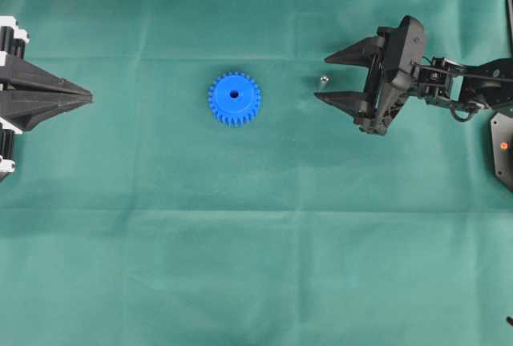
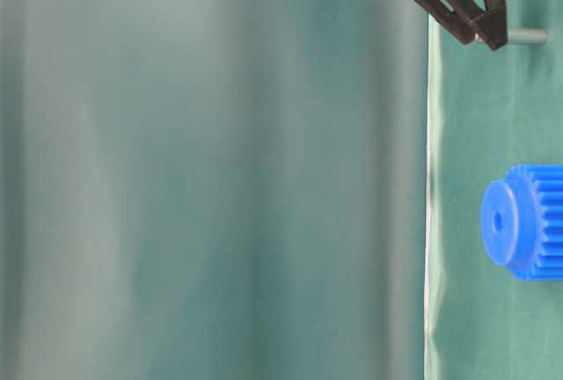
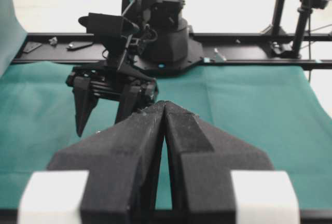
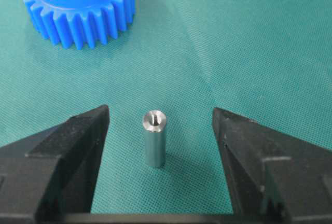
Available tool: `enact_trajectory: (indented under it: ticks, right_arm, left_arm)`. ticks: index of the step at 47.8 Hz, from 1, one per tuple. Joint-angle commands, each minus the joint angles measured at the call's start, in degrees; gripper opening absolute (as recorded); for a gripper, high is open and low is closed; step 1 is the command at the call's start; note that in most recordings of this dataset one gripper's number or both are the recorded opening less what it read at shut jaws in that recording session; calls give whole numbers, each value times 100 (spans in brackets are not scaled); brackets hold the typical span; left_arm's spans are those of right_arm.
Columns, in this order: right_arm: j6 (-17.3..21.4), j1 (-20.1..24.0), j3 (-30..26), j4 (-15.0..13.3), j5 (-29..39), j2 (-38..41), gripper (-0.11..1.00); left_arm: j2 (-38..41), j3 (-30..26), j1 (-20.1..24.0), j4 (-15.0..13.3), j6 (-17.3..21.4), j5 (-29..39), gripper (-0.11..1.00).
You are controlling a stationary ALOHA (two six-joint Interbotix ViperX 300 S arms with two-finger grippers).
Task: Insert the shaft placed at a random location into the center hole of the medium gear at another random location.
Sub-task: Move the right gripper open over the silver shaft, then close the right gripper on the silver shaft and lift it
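My right end effector (image 4: 158, 130) gapes wide around the upright pin (image 4: 154, 138): small, hard, slick; I'd pinch mid-length.

green cloth table (image 1: 256, 266), blue medium gear (image 1: 235, 98), upright shaft (image 1: 324, 80)

Worktop (image 1: 256, 266): covered by green cloth (image 1: 160, 10), faintly creased. Beyond its far edge: black rail (image 3: 249, 37), camera stands (image 3: 290, 16), loose small hardware (image 3: 52, 41) on the rail.
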Motion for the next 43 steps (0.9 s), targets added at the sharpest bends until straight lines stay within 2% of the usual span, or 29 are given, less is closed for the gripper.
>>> enact_trajectory:
  ticks: [1, 6, 9, 19, 43]
  right_arm:
    - [-88, -26, -79, 18, -97, -53, 76]
    - [-88, -35, -79, 18, -105, -53, 72]
    - [-88, -35, -79, 9, -105, -53, 65]
    - [-97, -26, -70, -53, -105, -53, 14]
    - [-44, -26, -88, -70, 0, -237, 13]
  left_arm:
    - [44, -123, -9, 18, 0, -26, 0]
    - [44, -123, -9, 26, 0, -26, 0]
    - [44, -123, -9, 26, 0, -26, 0]
    - [44, -123, -9, 18, 0, -26, 0]
    - [35, -132, -9, 26, -9, -18, 0]
